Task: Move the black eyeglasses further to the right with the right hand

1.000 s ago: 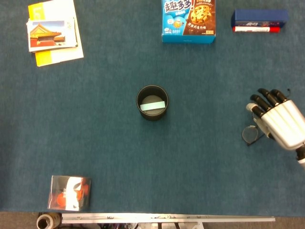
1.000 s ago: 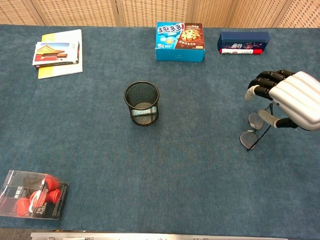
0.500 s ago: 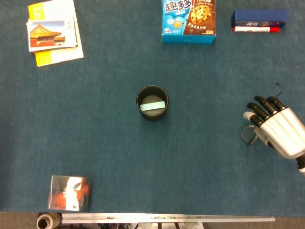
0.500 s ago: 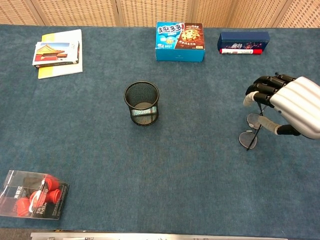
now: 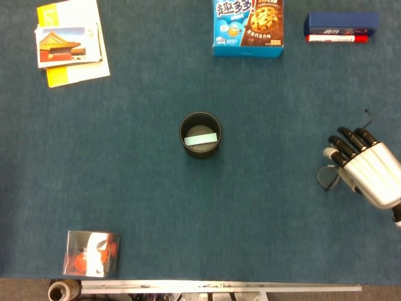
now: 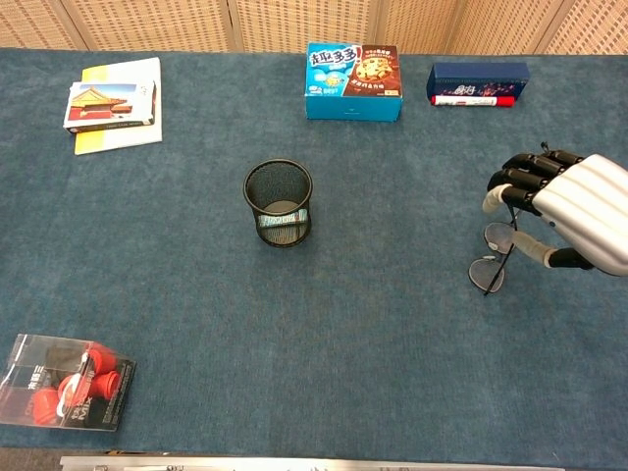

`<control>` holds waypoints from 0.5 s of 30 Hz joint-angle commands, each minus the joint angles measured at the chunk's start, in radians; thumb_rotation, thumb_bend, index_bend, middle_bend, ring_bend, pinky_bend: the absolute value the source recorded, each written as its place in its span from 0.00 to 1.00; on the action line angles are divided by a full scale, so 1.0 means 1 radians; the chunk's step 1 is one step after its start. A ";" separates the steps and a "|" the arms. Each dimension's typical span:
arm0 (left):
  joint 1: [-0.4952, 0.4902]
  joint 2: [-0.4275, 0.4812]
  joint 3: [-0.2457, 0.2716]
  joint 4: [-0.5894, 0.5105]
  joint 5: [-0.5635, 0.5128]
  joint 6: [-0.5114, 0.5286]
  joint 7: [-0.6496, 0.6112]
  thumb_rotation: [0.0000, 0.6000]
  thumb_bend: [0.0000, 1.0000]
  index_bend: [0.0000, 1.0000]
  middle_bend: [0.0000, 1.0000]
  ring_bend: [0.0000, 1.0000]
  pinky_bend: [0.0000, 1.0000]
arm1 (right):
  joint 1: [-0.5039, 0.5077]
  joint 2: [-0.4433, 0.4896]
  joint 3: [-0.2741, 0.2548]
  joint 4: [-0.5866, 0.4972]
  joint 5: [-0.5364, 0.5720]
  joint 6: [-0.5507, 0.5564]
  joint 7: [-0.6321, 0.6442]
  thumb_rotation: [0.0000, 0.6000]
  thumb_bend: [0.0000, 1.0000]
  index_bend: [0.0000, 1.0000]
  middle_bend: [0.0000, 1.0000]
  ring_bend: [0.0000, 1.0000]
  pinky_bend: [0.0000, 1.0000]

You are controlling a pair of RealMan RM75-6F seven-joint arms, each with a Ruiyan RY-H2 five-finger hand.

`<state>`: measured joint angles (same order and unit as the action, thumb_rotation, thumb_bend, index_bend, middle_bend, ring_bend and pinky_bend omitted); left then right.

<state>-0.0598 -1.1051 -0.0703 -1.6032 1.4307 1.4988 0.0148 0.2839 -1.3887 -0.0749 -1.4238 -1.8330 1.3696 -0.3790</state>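
The black eyeglasses [image 6: 488,275] are at the right side of the blue table, with one lens [image 5: 326,177] showing left of my right hand. My right hand [image 6: 574,211] is open above them: the dark fingers are above the frame and the thumb [image 6: 535,247] is above a temple arm. In the head view the right hand [image 5: 369,172] covers most of the glasses, and a thin temple tip [image 5: 366,113] pokes out above the fingers. I cannot tell whether the lenses touch the table. My left hand shows in neither view.
A black mesh cup [image 6: 279,201] stands mid-table. At the back are a blue cookie box [image 6: 353,67], a dark blue box with a red marker [image 6: 478,83], and a stack of booklets [image 6: 110,103] at the left. A packet of red items [image 6: 64,381] lies front left.
My right hand has shifted slightly toward the front and right while staying open above the glasses. A temple tip now sticks out above the fingers. The lenses have barely moved.
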 commanded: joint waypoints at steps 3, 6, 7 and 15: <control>0.000 0.001 0.000 0.000 0.001 0.000 -0.003 1.00 0.48 0.53 0.37 0.41 0.51 | 0.004 -0.010 0.003 0.019 0.000 -0.006 -0.015 1.00 0.34 0.36 0.34 0.21 0.31; 0.000 0.001 0.000 0.000 0.001 0.000 -0.004 1.00 0.48 0.53 0.37 0.41 0.51 | 0.007 -0.017 0.006 0.034 0.005 -0.014 -0.023 1.00 0.34 0.35 0.34 0.21 0.31; 0.000 0.001 0.000 0.000 0.001 0.000 -0.004 1.00 0.48 0.53 0.37 0.41 0.51 | 0.009 -0.019 0.007 0.039 0.007 -0.017 -0.024 1.00 0.34 0.35 0.34 0.21 0.31; 0.001 0.001 0.000 0.000 0.001 0.001 -0.004 1.00 0.48 0.53 0.37 0.41 0.51 | 0.023 -0.043 0.020 0.087 0.033 -0.047 -0.030 1.00 0.34 0.35 0.34 0.21 0.31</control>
<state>-0.0590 -1.1041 -0.0699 -1.6031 1.4320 1.4995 0.0112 0.3050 -1.4286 -0.0570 -1.3406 -1.8035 1.3262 -0.4079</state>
